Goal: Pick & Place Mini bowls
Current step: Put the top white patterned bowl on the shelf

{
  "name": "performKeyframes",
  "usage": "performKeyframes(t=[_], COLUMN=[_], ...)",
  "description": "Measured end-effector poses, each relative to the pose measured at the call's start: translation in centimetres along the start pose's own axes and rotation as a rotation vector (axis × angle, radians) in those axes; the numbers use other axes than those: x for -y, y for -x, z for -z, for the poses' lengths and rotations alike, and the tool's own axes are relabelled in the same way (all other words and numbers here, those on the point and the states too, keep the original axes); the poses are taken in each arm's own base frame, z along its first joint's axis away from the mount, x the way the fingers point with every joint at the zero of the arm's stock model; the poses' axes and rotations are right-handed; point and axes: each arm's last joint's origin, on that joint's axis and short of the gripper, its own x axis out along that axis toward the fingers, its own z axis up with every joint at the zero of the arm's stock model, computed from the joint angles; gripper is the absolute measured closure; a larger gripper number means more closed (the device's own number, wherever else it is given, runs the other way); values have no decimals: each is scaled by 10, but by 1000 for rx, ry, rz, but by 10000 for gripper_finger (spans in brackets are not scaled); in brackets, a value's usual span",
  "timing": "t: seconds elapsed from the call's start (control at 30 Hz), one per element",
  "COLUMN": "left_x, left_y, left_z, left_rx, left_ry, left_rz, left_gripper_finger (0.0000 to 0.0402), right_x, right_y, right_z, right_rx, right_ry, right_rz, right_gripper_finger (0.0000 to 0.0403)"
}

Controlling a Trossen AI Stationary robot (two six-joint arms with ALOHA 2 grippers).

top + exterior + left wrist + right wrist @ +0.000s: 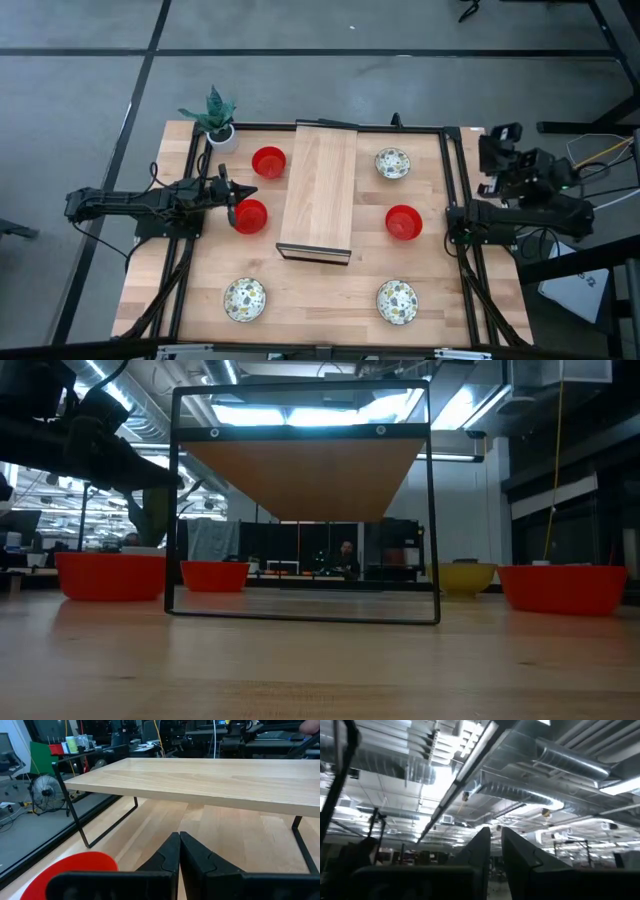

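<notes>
From above, we see the left gripper right at a red bowl beside the wooden shelf, shut and still above the bowl. The other five bowls sit spread round the table.

Low view: red bowl rests flat on the table.

Left wrist: fingers pinched together, holding nothing.

Right gripper is in motion off-table, nearly closed, empty.

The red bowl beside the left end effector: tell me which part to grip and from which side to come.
Grip the rim of the red bowl, on the edge facing the left end effector. Come from above, one finger inside and one outside the wall. The bowl sits upright and open, its thin rim is the only graspable edge, and the wooden shelf on its far side probably crowds that approach.
</notes>
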Motion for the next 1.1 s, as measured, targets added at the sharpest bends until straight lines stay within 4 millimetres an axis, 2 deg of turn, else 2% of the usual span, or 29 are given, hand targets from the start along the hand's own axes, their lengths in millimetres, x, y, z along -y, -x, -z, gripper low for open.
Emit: performKeyframes(t=[0.23,0.63,1.1], left_x=[0,0,0], left_y=[0,0,0], left_z=[0,0,0], left_rx=[0,0,0], left_ry=[0,0,0], left_rz=[0,0,0], left_gripper_finger=[398,398,398], right_x=[4,5,1], right_y=[-16,-52,-97], right_z=[-28,-65,-93], right_rx=[-134,-291,-381], right_ry=[34,96,196], right_rz=[33,-1,-38], right_gripper_finger=[353,353,353])
